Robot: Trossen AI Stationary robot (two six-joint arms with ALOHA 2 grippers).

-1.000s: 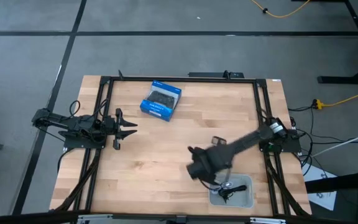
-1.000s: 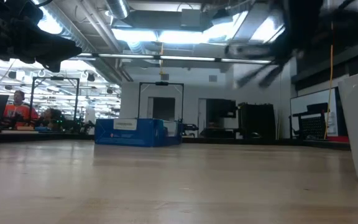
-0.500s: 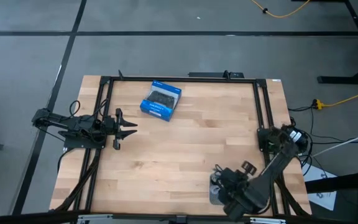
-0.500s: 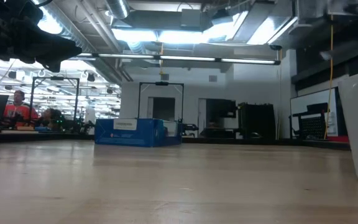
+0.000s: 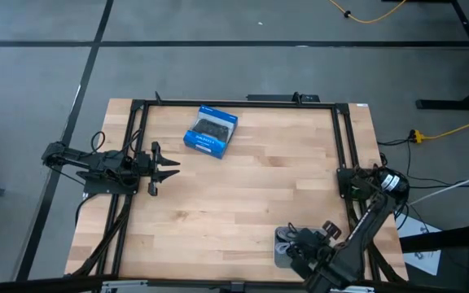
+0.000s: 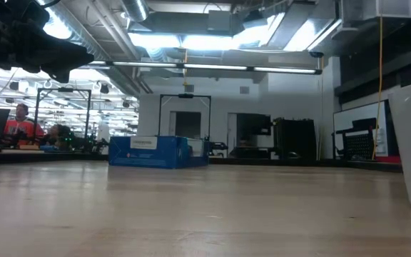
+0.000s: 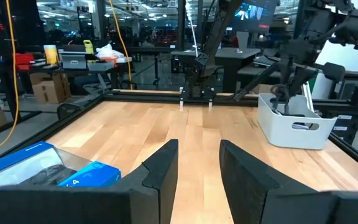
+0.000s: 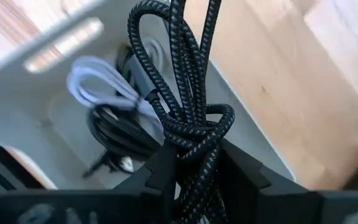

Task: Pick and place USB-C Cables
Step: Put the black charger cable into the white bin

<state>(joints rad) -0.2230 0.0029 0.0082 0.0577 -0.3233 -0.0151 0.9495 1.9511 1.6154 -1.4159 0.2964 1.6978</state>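
My right arm point(image 5: 357, 236) folds over the grey bin point(image 5: 280, 248) (near corner); my left gripper point(image 5: 169, 168) waits, fingers apart.

Right arm swings off mid-worktop toward the near right corner; a second ago it stretched diagonally across the worktop point(image 5: 218, 203), now it folds over the grey bin point(image 5: 282, 254). Right gripper point(image 8: 194, 163) hangs above the bin interior, clamped on a black braided USB-C cable point(image 8: 188, 112). Bin mostly covered by the arm in the high view, open to sight before. Blurred arm gone from the low view.
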